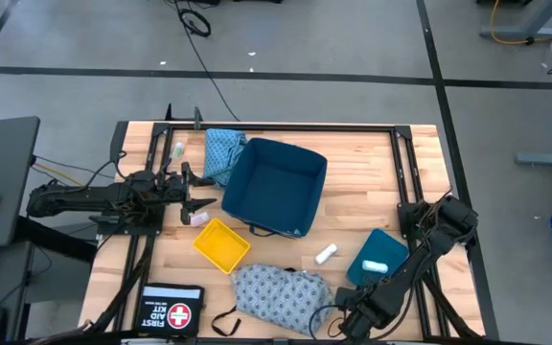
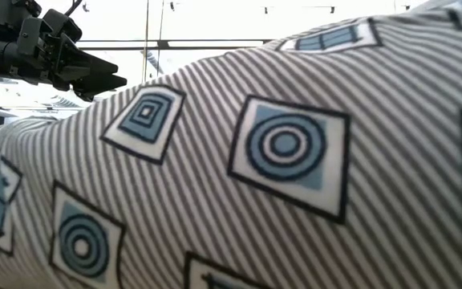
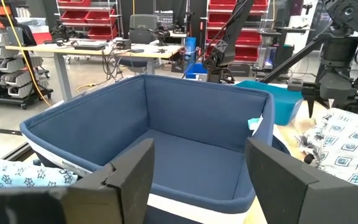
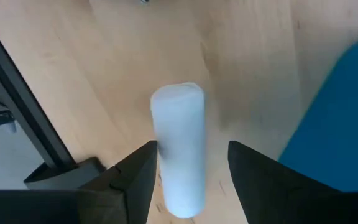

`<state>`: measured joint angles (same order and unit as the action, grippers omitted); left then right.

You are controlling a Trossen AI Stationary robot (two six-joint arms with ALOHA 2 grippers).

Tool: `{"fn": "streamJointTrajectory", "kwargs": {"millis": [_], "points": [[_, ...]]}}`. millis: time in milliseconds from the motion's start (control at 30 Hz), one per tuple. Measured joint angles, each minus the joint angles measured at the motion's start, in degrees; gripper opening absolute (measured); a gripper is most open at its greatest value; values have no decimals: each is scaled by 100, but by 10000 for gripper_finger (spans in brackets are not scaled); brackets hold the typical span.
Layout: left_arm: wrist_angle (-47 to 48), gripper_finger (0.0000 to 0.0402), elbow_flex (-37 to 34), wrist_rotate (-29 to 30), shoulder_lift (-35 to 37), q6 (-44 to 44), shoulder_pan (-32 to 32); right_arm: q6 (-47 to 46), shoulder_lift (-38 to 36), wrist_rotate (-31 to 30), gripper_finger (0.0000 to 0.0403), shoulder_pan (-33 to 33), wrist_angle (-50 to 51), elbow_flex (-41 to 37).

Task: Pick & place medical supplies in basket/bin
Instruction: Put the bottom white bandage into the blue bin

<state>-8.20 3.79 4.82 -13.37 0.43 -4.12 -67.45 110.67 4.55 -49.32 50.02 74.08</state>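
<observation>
Right gripper (image 4: 188,165), jaws apart w/ a white roll (image 4: 179,146) between them, not clamped. Left gripper (image 3: 197,171), open & empty, faces blue bin (image 3: 185,130).

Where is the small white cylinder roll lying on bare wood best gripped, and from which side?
Grip the white cylinder roll at mid-length, coming from above, with the fingers across its narrow width. It lies flat on the wooden table with both long sides free, and the flat teal box is apart from it.
</observation>
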Motion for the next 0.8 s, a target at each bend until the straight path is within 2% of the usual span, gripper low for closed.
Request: {"fn": "streamJointTrajectory", "kwargs": {"millis": [367,467,600,733,800], "points": [[-3,238,0,0,0,2,2,90,2,-27,203,2,-370,-146],[-2,238,0,1,-2,2,0,113,2,-28,192,14,-377,-146],[-3,238,0,2,-1,2,0,194,2,-30,140,17,-405,-146],[-5,238,0,2,0,3,0,369,0,-27,46,17,-573,-146],[-5,238,0,2,-1,3,0,502,-4,-29,17,15,-730,-144]]}}
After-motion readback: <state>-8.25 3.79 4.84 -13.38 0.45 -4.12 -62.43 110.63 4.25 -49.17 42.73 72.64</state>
